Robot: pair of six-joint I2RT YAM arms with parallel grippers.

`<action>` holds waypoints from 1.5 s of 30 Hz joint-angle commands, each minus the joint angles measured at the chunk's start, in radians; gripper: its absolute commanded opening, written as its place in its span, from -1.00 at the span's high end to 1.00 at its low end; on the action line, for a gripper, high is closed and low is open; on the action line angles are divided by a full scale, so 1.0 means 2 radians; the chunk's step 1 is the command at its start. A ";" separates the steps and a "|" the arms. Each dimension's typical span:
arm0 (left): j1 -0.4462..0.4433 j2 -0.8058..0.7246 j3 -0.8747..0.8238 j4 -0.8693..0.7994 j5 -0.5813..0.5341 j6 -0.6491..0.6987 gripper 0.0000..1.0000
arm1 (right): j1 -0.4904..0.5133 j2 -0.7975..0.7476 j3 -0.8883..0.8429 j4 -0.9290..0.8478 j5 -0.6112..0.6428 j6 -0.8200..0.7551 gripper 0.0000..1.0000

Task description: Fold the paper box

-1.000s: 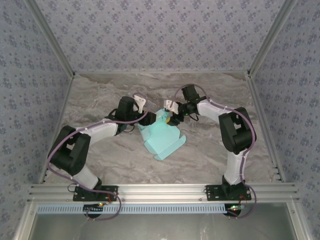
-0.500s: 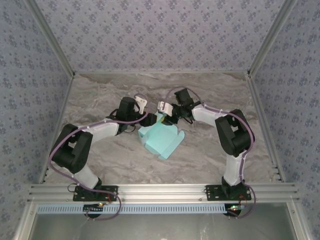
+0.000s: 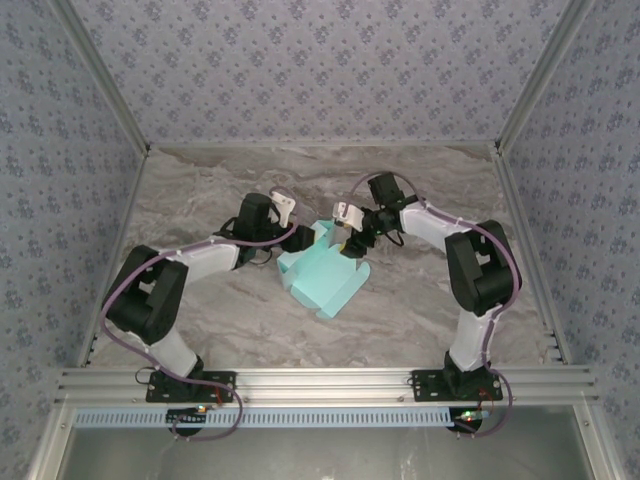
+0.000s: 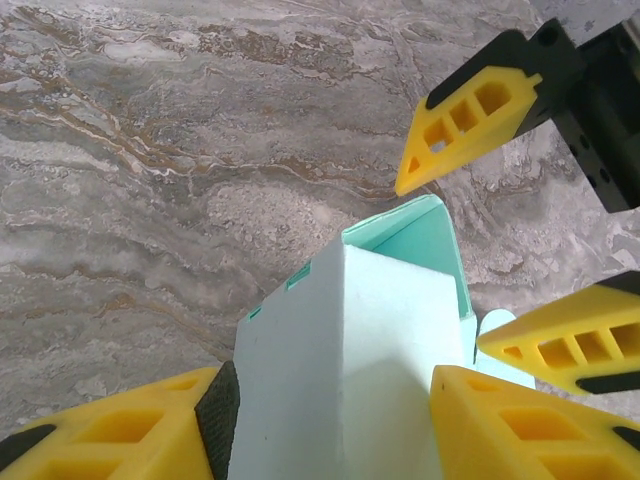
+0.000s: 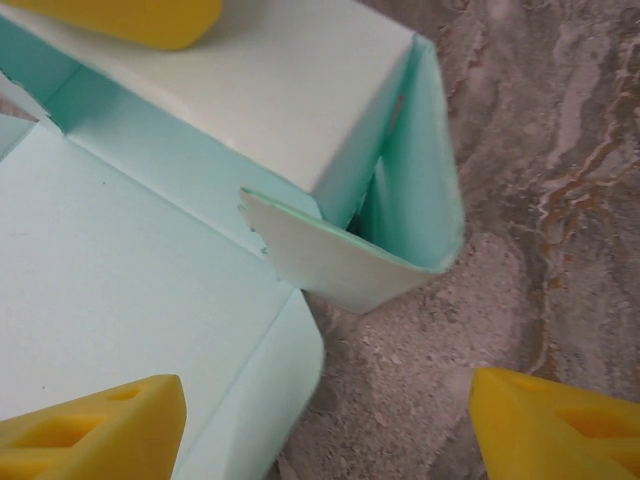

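Your left gripper [image 4: 330, 410] is clamped on the light turquoise thin-card paper box [image 3: 320, 280]. Its yellow fingers [image 4: 120, 430] press from either side on a raised folded panel [image 4: 340, 330] that stands up between them. That arm has hardly moved over the last second, and the grip looks the same as before.

The box lies just ahead of that gripper on the grey marbled table top [image 3: 200, 190], with its flat sheet spreading toward you from the fingers. It sits where it was half a second ago.

Your right gripper [image 5: 328, 385] has changed. Half a second ago it was pushed in over the far corner of the box. Now it has drawn back to the right and its jaws stand wide apart with nothing between them. Just ahead of its fingertips a curled card flap [image 5: 350, 265] bows out from the box corner, not touching either finger. The flat sheet lies under its left finger, bare table under its right one. Seen from your left wrist, the two right fingers hang just beyond the raised panel, clear of it.
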State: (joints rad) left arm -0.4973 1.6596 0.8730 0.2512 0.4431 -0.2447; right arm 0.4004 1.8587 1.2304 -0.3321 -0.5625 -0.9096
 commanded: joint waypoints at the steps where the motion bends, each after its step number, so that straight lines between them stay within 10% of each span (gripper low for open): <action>1: 0.002 0.016 0.008 -0.007 0.005 0.000 -0.07 | 0.006 -0.003 0.004 0.006 0.005 -0.039 -0.50; 26: 0.004 0.015 0.005 -0.002 0.023 -0.006 0.00 | 0.058 -0.001 -0.045 0.172 0.072 0.095 0.50; 45: 0.020 0.031 -0.010 0.051 0.060 -0.024 0.06 | 0.086 0.002 -0.114 0.335 0.137 0.249 0.31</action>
State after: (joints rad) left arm -0.4576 1.6978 0.8703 0.3408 0.5236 -0.2974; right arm 0.5602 1.8553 1.0119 0.2966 -0.3050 -0.4347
